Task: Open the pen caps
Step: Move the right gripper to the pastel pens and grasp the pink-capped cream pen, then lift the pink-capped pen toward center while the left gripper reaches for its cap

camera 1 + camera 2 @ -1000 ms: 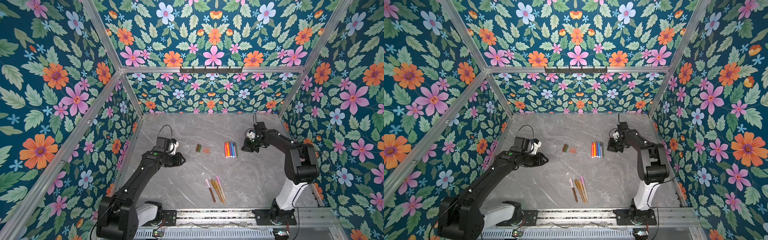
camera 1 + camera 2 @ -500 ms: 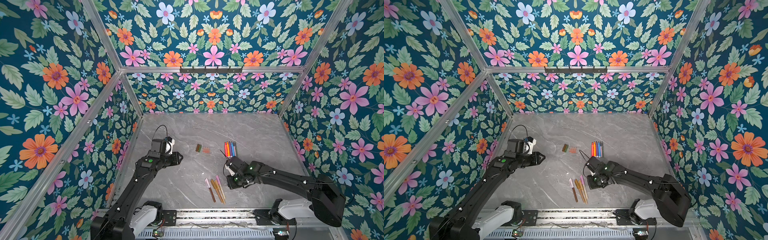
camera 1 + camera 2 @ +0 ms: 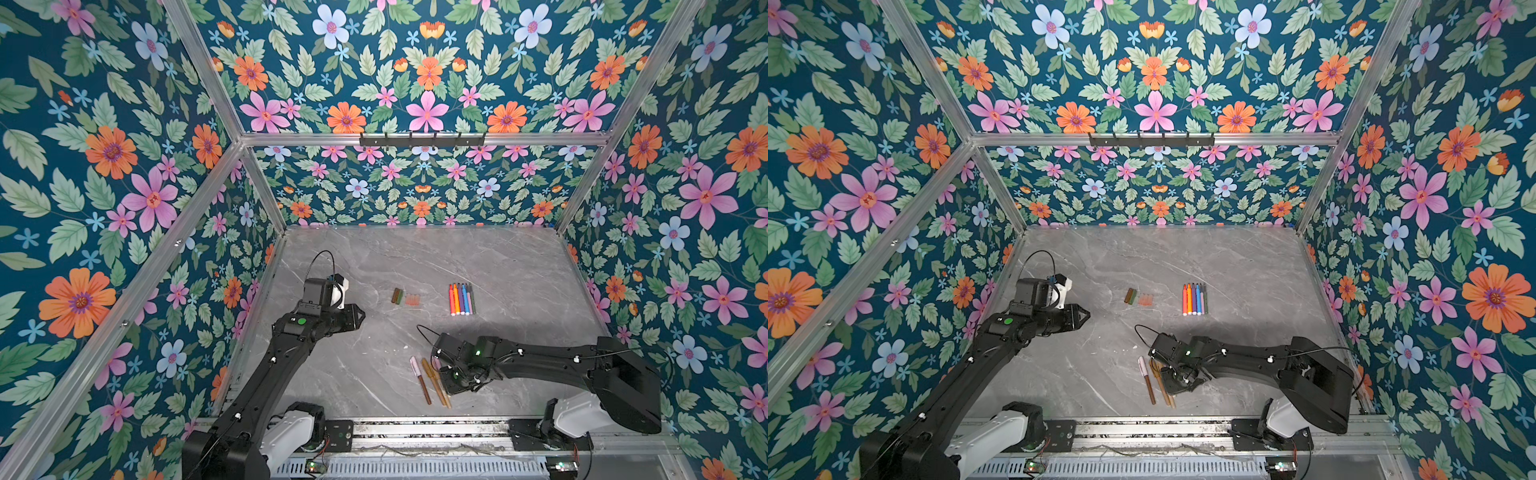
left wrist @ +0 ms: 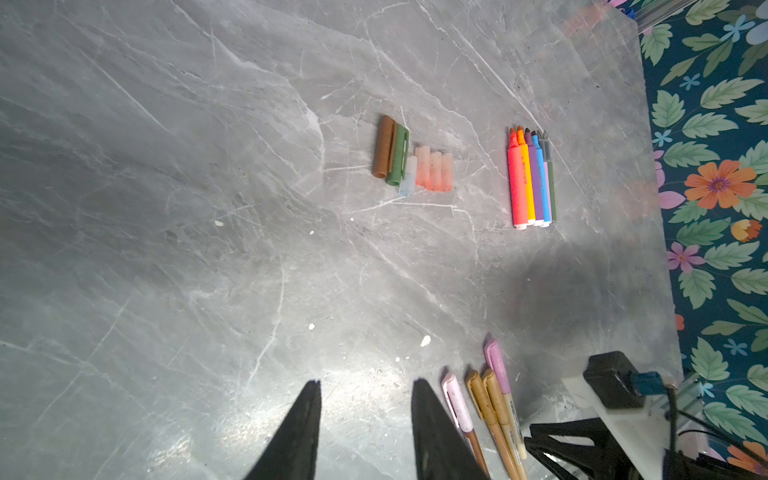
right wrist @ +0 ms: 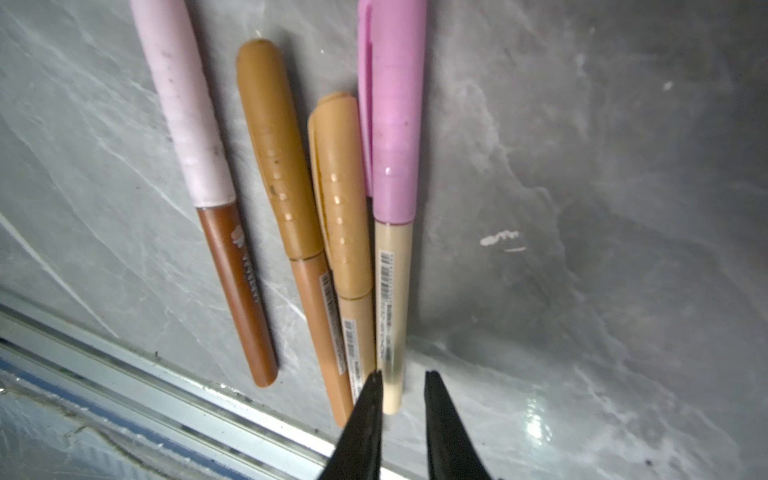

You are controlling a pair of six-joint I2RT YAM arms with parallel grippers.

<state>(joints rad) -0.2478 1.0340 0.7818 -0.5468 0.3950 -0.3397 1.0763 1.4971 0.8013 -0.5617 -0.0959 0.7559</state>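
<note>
**A:** What lies nearest the aluminium front rail?

**B:** Four capped felt-tip pens, side by side on the grey marble-look tabletop. One has a pale pink plastic cap on a brown barrel. Next come a gold-brown cap and a tan cap, then a brighter pink cap on a cream barrel.

**A:** And the right gripper?

**B:** It is low over the tail end of that cream barrel. Its black jaws are parted by a narrow gap and grasp nothing. The barrel's end shows in the gap, close against one fingertip, but I cannot tell whether they touch. The pink cap is at the far end of the pen, away from the tips.

**A:** The left gripper?

**B:** Released and empty, with its jaws spread wider. It hangs over bare tabletop well to the left of the pale pink cap and further back.

**A:** Further back?

**B:** Near the middle of the tabletop is a cluster of loose caps: one brown, one green, one clear bluish and three translucent peach. To their right is a neat row of uncapped markers in red, orange, purple, blue and grey-green. Both groups are well apart from either gripper.
</note>
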